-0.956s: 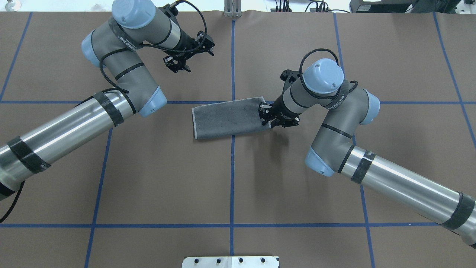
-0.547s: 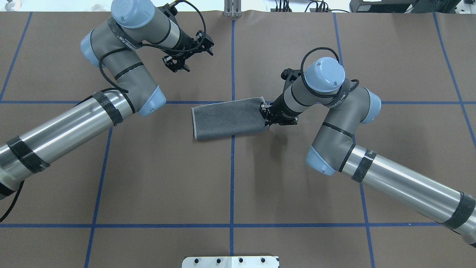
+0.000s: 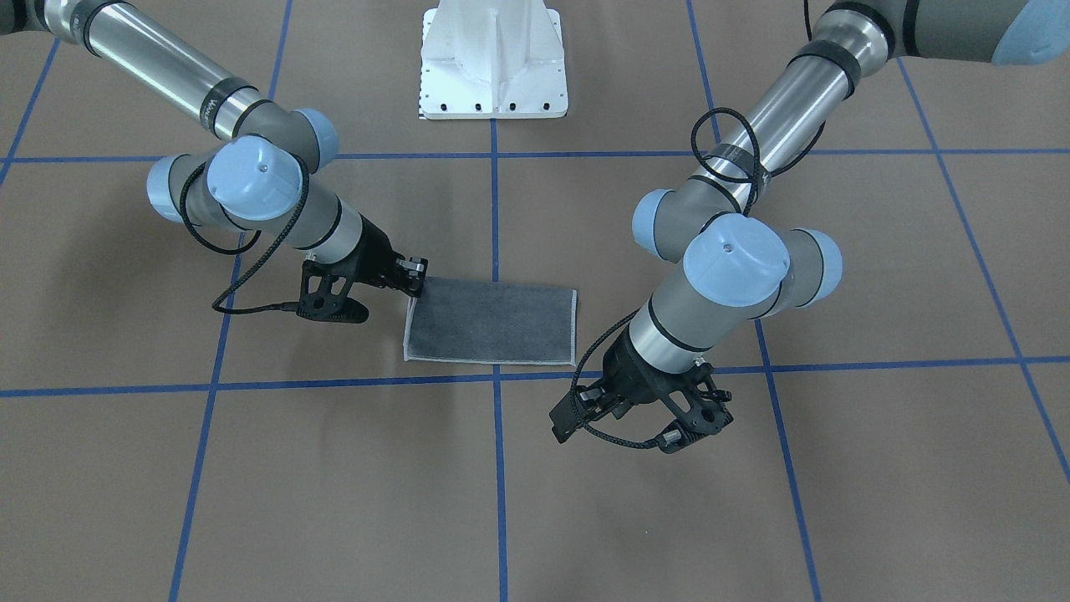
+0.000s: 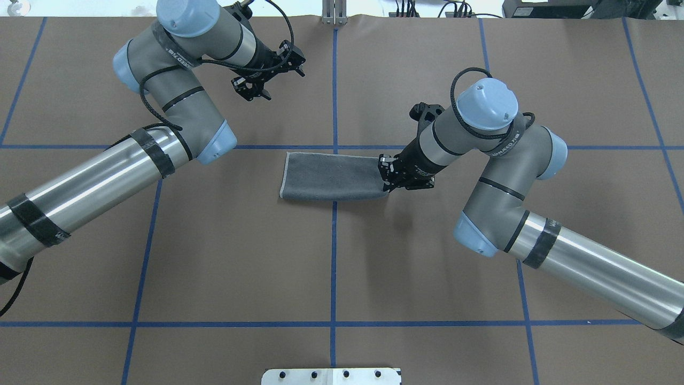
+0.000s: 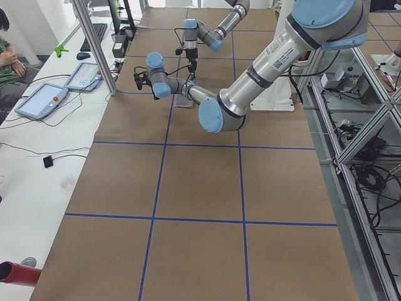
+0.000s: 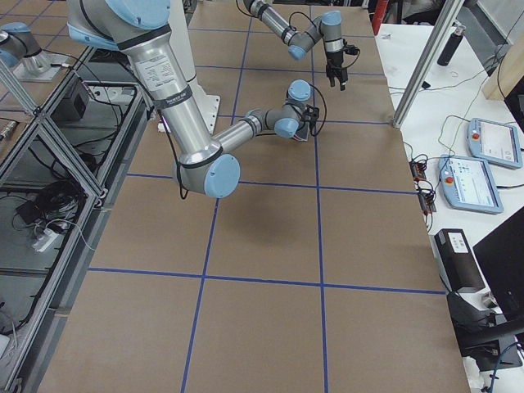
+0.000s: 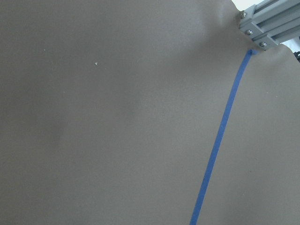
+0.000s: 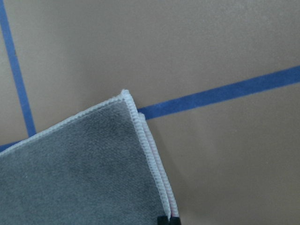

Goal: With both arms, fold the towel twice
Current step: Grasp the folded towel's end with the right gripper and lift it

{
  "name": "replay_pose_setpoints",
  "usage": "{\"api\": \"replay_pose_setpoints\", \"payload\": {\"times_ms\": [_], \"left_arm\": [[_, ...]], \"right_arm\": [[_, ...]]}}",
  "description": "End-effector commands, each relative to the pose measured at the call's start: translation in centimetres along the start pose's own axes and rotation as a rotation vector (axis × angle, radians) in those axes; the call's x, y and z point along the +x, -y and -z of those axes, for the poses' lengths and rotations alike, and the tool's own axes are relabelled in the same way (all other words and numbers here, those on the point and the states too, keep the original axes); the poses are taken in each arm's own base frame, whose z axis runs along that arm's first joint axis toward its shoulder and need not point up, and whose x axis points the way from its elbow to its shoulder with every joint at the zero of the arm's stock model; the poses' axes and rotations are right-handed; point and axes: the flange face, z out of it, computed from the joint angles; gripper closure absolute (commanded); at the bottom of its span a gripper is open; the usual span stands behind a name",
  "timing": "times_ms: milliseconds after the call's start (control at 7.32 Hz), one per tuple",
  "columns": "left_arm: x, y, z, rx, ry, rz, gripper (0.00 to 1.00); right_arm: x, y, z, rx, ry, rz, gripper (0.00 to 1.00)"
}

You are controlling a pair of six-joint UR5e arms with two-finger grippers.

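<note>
The towel (image 4: 331, 177) lies folded into a grey strip near the table's middle, with its light stitched edging showing at the left end. My right gripper (image 4: 386, 177) is shut on the strip's right end. In the right wrist view the towel (image 8: 79, 168) shows two stacked edges that run down to a black fingertip (image 8: 168, 219) at the bottom. From the front, the right gripper (image 3: 415, 283) pinches the far corner of the towel (image 3: 493, 322). My left gripper (image 4: 272, 75) hangs open over bare table beyond the towel, also seen as the left gripper (image 3: 631, 428), and holds nothing.
Brown paper with blue tape lines (image 4: 333, 256) covers the table. The white pedestal base (image 3: 493, 58) stands on the robot's side. A metal post foot (image 7: 267, 26) sits at the far table edge. Operator desks with tablets (image 6: 491, 143) flank the far side.
My right gripper has pulled the towel's end toward the pedestal, so the strip has swung nearly level. My left arm has barely moved.
</note>
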Motion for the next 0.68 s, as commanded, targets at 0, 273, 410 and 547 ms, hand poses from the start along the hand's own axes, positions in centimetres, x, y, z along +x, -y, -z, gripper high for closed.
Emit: {"api": "replay_pose_setpoints", "payload": {"times_ms": [0, 273, 410, 547], "left_arm": [[0.0, 0.1, 0.1, 0.002, -0.001, 0.0, 0.01], [-0.1, 0.2, 0.1, 0.002, 0.001, 0.0, 0.01], [-0.2, 0.3, 0.1, 0.003, 0.002, 0.002, 0.01], [-0.9, 0.4, -0.1, 0.004, 0.006, 0.004, 0.01]], "right_arm": [[-1.8, -4.5, 0.9, -0.096, 0.05, 0.052, 1.0], [-4.7, -9.6, -2.2, -0.17, 0.062, 0.108, 1.0], [-6.5, -11.7, -3.5, -0.19, 0.068, 0.13, 1.0], [-8.6, -13.8, -4.7, -0.18, 0.081, 0.155, 1.0]]}}
